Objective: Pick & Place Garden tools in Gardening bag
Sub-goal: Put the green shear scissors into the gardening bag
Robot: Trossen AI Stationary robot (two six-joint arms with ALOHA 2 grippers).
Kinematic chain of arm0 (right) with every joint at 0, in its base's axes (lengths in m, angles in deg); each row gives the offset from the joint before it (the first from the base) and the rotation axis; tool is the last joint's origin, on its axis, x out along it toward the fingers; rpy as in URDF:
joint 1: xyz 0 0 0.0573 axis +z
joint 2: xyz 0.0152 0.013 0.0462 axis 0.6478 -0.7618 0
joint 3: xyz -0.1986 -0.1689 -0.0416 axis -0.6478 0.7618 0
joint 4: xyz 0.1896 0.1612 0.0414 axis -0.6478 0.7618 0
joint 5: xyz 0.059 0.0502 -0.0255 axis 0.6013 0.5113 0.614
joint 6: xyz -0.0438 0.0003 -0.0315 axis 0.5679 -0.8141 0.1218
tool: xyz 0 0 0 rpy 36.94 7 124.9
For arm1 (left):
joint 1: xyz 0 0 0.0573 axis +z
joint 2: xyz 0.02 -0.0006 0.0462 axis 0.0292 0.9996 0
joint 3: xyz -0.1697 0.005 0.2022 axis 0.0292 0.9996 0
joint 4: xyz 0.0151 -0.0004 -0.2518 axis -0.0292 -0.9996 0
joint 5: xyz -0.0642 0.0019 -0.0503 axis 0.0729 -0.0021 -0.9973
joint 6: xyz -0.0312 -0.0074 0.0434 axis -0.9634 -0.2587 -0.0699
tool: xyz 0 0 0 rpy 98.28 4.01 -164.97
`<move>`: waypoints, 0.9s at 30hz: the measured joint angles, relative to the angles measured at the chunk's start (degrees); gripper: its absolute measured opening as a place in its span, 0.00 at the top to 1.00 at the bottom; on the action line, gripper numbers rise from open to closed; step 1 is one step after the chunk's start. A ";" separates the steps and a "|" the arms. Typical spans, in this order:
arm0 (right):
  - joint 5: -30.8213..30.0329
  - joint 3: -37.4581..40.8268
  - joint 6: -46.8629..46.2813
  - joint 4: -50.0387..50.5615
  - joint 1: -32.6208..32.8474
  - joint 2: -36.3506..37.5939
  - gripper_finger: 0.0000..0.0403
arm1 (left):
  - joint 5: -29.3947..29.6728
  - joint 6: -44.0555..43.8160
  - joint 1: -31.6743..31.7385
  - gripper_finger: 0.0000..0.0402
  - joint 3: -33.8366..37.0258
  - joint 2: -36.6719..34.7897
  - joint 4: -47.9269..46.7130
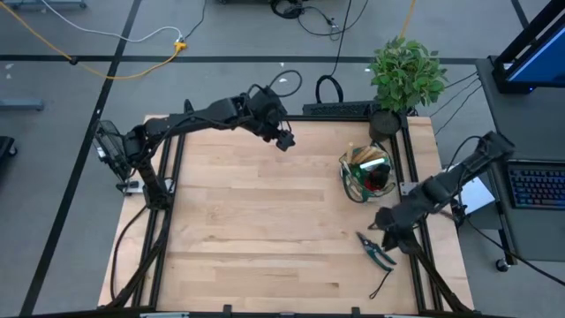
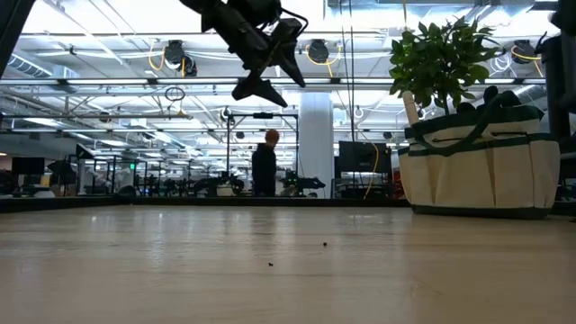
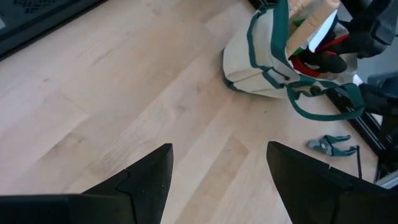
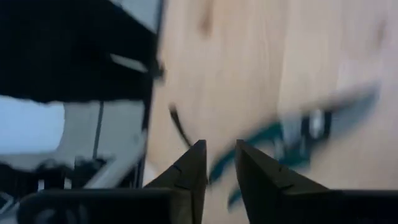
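Big open lab hall behind, cables on the grey floor, light wooden counter (image 1: 265,221) in a dark frame.

My right claw (image 1: 386,231) sits low at the counter's near-right corner, just beside the pruning shears (image 1: 378,251). The shears lie flat just past my fingertips, toward the counter's near edge, long axis slanting across the boards, a thin dark cord trailing off the handle end. In the right wrist view my fingers are narrowed to a slim gap with nothing between them, the shears just beyond the tips.

The gardening bag (image 1: 367,174) stands upright close by, farther back along the same right side, already stuffed with tools. The right arm is far nearer to both.

My left claw (image 1: 282,140) hangs high over the far middle, spread open, empty.

No readable brand, label or writing anywhere.
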State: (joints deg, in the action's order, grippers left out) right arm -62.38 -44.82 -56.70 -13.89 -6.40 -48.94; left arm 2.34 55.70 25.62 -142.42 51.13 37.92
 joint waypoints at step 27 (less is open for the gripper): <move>-7.07 0.00 -19.82 6.83 9.99 -1.58 0.93 | 2.76 6.66 -2.59 0.39 0.00 0.00 0.09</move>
State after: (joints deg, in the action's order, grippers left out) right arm -69.45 -44.82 -76.52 -7.06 3.59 -50.52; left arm 5.10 62.36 23.03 -142.42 51.13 38.00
